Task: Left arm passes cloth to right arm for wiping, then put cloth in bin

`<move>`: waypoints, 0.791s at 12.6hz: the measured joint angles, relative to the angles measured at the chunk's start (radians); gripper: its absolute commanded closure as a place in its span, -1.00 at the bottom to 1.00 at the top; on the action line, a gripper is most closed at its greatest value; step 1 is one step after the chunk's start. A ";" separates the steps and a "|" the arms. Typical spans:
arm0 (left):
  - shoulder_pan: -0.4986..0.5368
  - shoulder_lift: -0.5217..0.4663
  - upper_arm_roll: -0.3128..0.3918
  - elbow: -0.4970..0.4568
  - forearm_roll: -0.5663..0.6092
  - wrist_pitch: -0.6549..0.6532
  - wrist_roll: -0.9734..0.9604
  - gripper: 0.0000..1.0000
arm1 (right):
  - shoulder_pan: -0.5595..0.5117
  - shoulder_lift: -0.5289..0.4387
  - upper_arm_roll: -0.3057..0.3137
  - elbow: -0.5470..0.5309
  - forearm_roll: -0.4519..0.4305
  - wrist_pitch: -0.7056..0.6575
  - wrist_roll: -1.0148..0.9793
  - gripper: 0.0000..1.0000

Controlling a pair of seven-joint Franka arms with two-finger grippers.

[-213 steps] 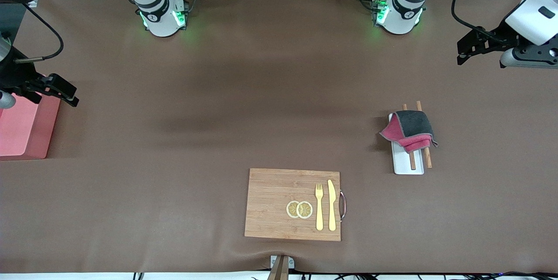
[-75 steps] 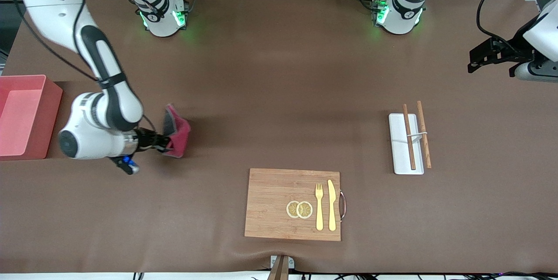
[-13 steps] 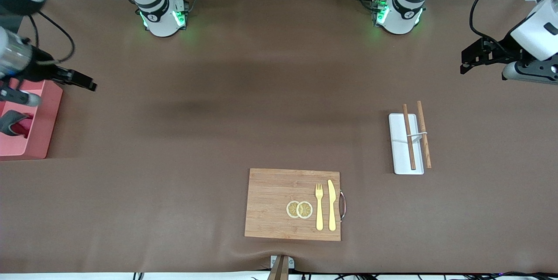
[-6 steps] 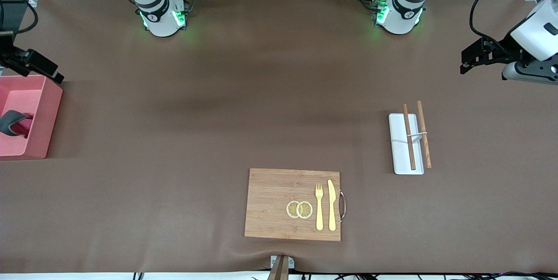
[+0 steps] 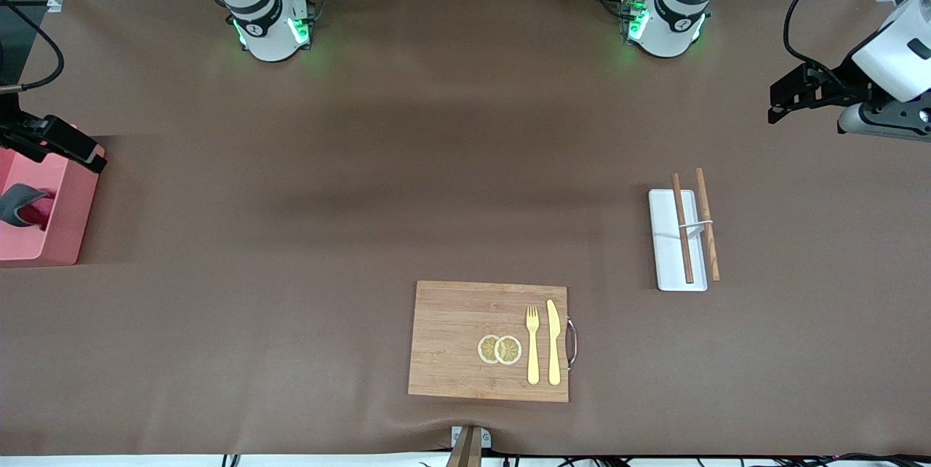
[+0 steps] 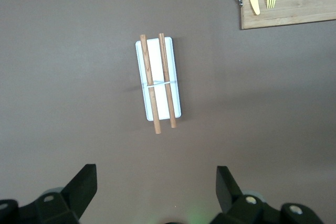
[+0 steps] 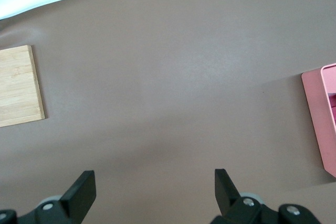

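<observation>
The cloth [image 5: 20, 206], dark grey over crimson, lies inside the salmon-pink bin [image 5: 64, 227] at the right arm's end of the table. My right gripper [image 5: 69, 145] hangs open and empty over the bin's corner nearest the robot bases; in the right wrist view its gripper [image 7: 155, 184] has jaws wide apart over bare table, with the bin's [image 7: 321, 114] wall at the frame edge. My left gripper [image 5: 789, 92] is open and empty, held high over the left arm's end of the table; the left wrist view shows its gripper [image 6: 156, 182] with jaws wide apart.
A white tray [image 5: 670, 263] with two wooden sticks [image 5: 682, 228] lies toward the left arm's end; it also shows in the left wrist view [image 6: 157, 85]. A wooden cutting board [image 5: 451, 340] with lemon slices, a fork and a knife sits near the front camera.
The right gripper has shifted over the bin's corner after releasing the cloth, which stays in the bin. The left arm has not moved.
</observation>
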 measured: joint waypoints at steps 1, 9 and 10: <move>0.000 0.000 0.000 0.000 0.000 0.000 0.000 -1.00 | 0.000 0.000 0.000 0.003 0.000 -0.007 0.000 -1.00; 0.002 0.000 0.001 0.000 0.000 0.000 0.000 -1.00 | 0.009 0.000 0.003 0.007 -0.001 -0.018 0.000 -1.00; 0.002 0.000 0.001 0.000 0.000 0.000 0.000 -1.00 | 0.012 0.000 0.003 0.007 -0.012 -0.018 0.000 -1.00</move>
